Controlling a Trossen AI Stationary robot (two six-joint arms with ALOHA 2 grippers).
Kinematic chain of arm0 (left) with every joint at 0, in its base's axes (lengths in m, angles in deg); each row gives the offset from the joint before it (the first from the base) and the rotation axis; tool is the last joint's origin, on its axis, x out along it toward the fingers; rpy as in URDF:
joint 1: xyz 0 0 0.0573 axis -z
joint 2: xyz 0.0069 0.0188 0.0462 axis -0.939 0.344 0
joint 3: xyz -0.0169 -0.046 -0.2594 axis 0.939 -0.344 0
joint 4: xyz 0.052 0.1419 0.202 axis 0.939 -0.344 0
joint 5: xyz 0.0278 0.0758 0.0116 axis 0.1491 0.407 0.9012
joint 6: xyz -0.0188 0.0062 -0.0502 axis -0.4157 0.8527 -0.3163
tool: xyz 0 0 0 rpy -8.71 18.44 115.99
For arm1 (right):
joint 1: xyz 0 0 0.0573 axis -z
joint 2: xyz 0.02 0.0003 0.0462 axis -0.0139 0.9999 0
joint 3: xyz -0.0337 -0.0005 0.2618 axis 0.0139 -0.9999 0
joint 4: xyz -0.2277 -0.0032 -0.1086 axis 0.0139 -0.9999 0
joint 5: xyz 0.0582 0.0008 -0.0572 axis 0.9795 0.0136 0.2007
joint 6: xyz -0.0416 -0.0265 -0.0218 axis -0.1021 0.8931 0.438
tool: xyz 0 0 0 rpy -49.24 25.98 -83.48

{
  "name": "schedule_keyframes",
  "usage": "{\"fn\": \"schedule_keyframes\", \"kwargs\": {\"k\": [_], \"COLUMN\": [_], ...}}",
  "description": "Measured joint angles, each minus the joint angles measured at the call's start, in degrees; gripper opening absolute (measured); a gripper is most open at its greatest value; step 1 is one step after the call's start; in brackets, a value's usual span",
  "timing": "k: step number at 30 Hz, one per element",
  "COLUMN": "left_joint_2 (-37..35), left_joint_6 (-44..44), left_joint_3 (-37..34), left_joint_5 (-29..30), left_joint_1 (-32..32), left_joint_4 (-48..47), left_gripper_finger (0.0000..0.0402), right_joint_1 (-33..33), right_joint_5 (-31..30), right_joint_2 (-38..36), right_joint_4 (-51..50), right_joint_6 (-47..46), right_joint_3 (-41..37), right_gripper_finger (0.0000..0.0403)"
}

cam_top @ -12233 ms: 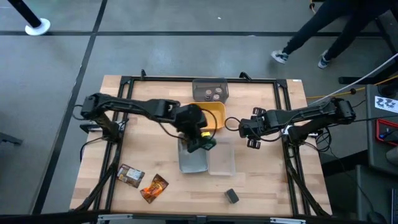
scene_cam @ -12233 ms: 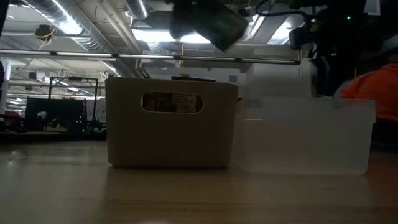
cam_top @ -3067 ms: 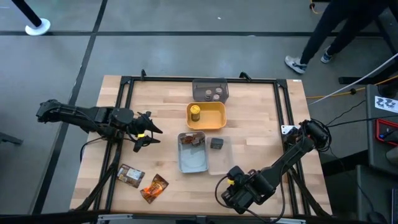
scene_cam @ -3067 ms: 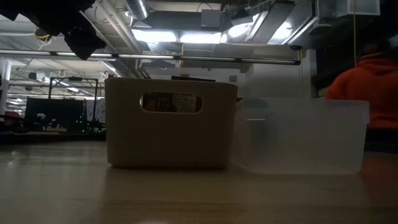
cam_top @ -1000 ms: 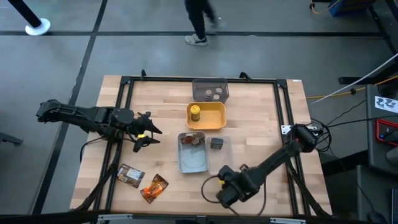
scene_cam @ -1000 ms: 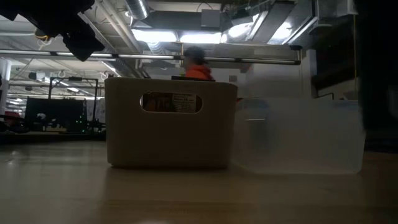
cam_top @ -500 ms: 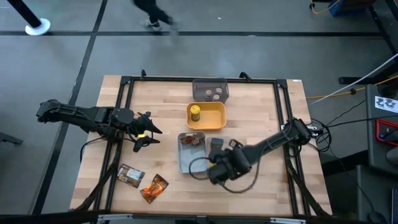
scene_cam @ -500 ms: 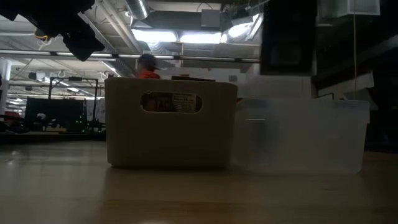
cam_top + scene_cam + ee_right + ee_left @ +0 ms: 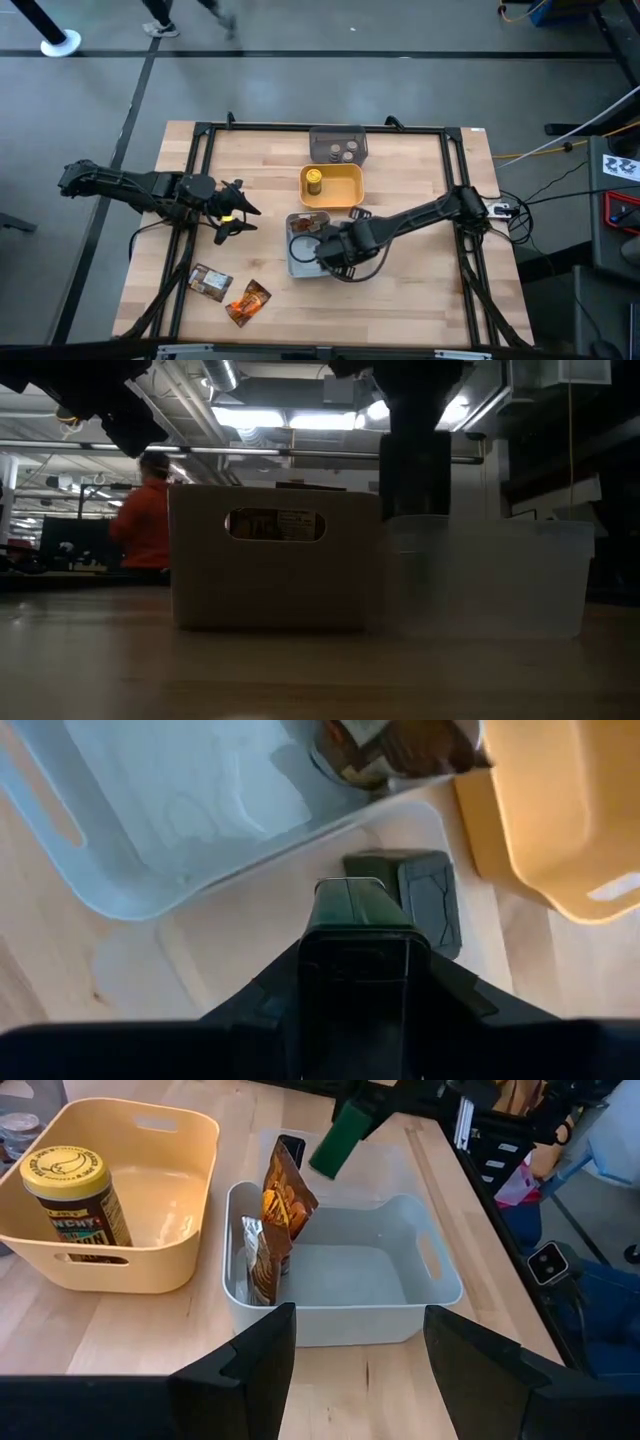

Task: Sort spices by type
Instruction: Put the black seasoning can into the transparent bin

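Note:
My right gripper (image 9: 335,247) hangs over the clear tray (image 9: 240,925), shut on a dark grey cube box (image 9: 355,915). A second dark cube box (image 9: 425,900) lies on that tray's floor. Two foil packets (image 9: 272,1230) stand upright in the pale-blue tray (image 9: 345,1325). A brown packet (image 9: 209,283) and an orange packet (image 9: 248,301) lie flat on the table near its near edge. The yellow-lidded jar (image 9: 72,1195) stands in the yellow tray (image 9: 195,1140). A few tiny round jars (image 9: 338,151) sit in the grey tray. My left gripper (image 9: 236,212) waits open over the table's left part. My right gripper pinches the dark grey cube box between its two fingers (image 9: 262,1000), one on each opposite side wall (image 9: 312,945). The fingers come from above, pointing down. The box is lifted clear, tilted, above the clear tray (image 9: 500,580).
The grey tray (image 9: 338,135) sits by the far edge, with the yellow tray (image 9: 332,186) just nearer. The pale-blue tray (image 9: 305,262) and the clear tray stand side by side mid-table. Bare wood lies near the near edge. A person in orange (image 9: 148,520) walks behind the table.
My right gripper has carried the dark cube box from the table's near edge toward the far edge and leftward, ending above the clear tray. The box has stayed lifted clear and held throughout. A person has walked leftward behind the table.

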Motion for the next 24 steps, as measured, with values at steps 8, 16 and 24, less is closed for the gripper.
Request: {"fn": "schedule_keyframes", "kwargs": {"k": [8,16,24], "left_joint_2": [0.01,0.02,0.02], "left_joint_6": [0.87,0.94,0.94], "left_joint_3": [0.00,0.00,0.00], "left_joint_5": [-0.01,0.00,0.00], "left_joint_1": [0.00,0.00,0.00], "left_joint_4": [0.01,0.01,0.01], "left_gripper_finger": [0.0205,0.0205,0.0205], "right_joint_1": [0.18,0.18,0.26], "right_joint_5": [2.74,2.98,3.33], "right_joint_2": [0.44,0.44,0.42], "right_joint_4": [6.37,10.90,11.26], "right_joint_6": [1.22,1.35,1.34], "right_joint_3": [-7.11,-11.66,-12.62], "right_gripper_finger": [0.0131,0.0131,0.0153]}}
